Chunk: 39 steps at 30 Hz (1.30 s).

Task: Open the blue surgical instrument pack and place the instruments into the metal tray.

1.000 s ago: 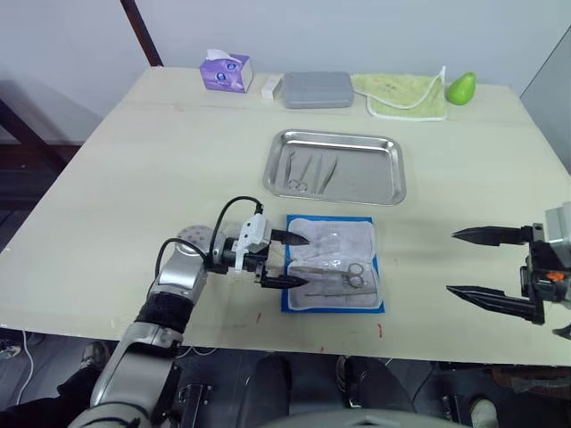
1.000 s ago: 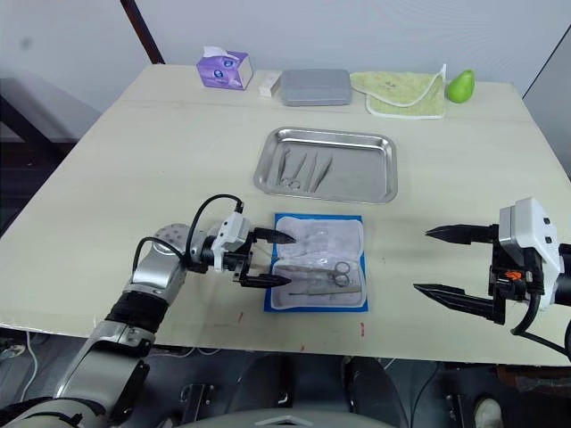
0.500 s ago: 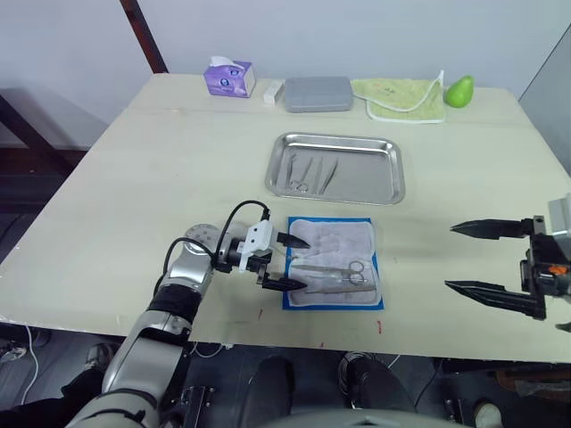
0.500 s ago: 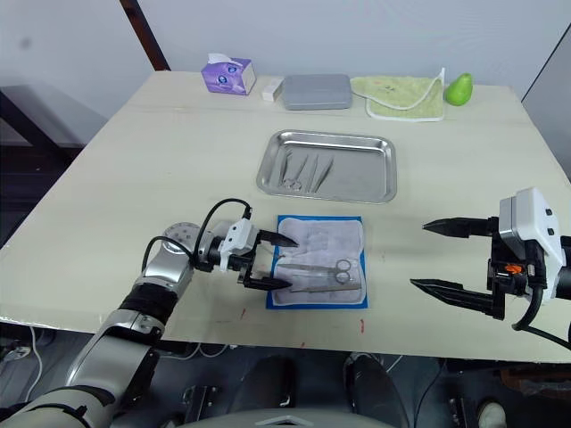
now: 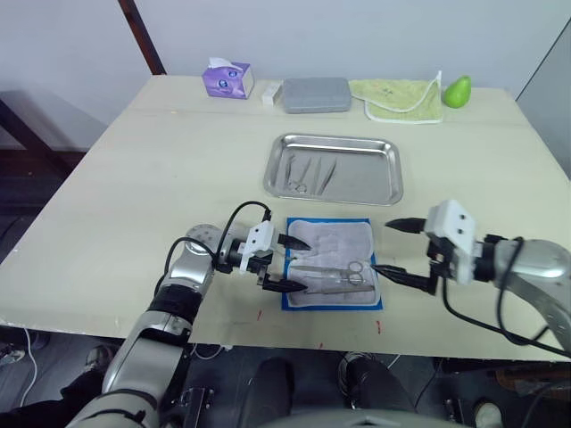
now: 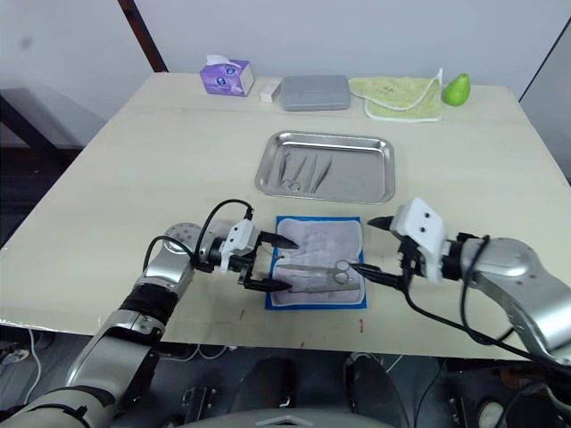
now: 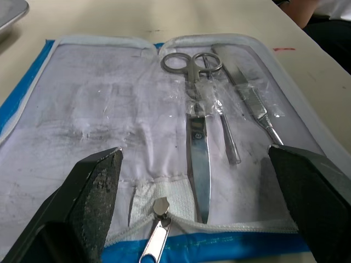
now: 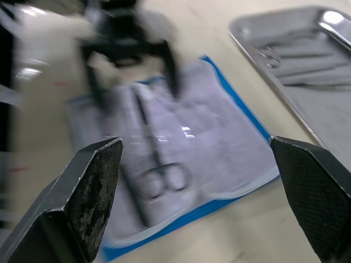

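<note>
The blue surgical instrument pack lies opened flat on the table, whitish lining up. In its near half lie scissors and two thin instruments under clear plastic. My left gripper is open at the pack's left edge, one finger on each side of the zipper end. My right gripper is open at the pack's right edge, nothing between its fingers. Behind the pack sits the metal tray, with several instruments in its left half.
Along the table's far edge stand a purple tissue box, a small white block, a grey case, a yellow-green cloth and a green pear. The table's front edge runs just below the pack.
My right arm has swung in from the far right to the pack's right edge, still open. My left gripper has stayed at the pack's left edge.
</note>
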{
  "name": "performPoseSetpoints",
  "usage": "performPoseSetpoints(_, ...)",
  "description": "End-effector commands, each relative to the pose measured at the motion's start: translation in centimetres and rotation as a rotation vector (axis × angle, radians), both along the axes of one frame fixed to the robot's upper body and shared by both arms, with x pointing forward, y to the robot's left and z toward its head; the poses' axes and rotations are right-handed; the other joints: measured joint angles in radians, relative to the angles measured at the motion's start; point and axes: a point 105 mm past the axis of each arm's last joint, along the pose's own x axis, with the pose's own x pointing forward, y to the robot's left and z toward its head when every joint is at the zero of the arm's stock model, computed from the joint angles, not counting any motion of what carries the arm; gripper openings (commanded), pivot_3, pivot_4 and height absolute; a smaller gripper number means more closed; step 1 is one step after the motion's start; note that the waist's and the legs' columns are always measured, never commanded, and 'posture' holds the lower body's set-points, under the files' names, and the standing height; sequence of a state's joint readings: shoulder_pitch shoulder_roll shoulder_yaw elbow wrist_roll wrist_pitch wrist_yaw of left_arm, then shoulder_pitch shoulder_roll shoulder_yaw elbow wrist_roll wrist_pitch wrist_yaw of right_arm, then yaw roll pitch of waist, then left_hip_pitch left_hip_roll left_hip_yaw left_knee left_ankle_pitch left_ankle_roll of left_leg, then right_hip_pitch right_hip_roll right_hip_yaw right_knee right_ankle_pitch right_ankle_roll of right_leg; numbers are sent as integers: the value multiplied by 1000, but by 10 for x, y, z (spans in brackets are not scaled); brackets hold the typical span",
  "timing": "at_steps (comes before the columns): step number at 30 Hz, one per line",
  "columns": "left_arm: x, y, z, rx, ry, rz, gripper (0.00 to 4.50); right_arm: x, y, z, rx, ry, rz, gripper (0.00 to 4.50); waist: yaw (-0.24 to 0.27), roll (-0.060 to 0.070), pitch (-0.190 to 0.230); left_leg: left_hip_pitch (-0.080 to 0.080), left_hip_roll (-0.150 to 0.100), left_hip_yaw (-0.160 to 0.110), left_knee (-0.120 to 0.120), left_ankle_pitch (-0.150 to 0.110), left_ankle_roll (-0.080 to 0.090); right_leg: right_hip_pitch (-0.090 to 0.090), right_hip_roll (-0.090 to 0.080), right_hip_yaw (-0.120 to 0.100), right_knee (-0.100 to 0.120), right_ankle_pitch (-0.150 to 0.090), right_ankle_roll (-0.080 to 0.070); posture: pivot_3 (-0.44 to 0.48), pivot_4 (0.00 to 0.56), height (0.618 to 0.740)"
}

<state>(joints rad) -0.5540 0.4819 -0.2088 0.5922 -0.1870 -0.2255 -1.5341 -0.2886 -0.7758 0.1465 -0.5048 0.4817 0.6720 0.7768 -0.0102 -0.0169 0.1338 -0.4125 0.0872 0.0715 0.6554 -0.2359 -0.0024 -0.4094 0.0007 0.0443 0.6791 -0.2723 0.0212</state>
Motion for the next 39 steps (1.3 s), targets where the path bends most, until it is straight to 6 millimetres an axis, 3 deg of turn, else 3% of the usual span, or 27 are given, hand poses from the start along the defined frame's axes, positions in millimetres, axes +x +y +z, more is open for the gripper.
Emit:
performPoseSetpoints(1, -7, 0, -13, 37, 61, -14, 4485, 4, 16, -14, -34, 45, 64, 4500, 2, 0, 0, 0, 0, 0, 0, 0, 0, 0, 0, 0, 0, 0, 0, 0, 150, 740)
performPoseSetpoints(4, -6, 1, -14, 37, 60, -9, 4500, 7, 25, -26, -87, 64, 100, 3637, 3, 0, 0, -1, 0, -1, 0, 0, 0, 0, 0, 0, 0, 0, 0, 0, 150, 740)
performPoseSetpoints(7, -6, 1, -14, 37, 59, -5, 4500, 5, 31, -34, -135, 63, 141, 2177, 3, 0, 0, -1, 0, 0, 0, 0, 0, 0, 0, 0, 0, 0, 0, 0, 150, 740)
performPoseSetpoints(16, -7, 2, -17, 38, 58, 4, 4500, 9, 43, -45, -212, 23, 179, 2177, 2, 0, 0, -1, 0, 0, 0, 0, 0, 0, 0, 0, 1, 0, 0, 0, 150, 740)
performPoseSetpoints(39, -9, 5, -20, 41, 58, 14, 4500, 6, 38, -74, -335, 97, 156, 2177, -1, 1, -2, 0, 0, 0, 0, 0, 0, 0, 0, 0, 1, 0, 0, 0, 150, 740)
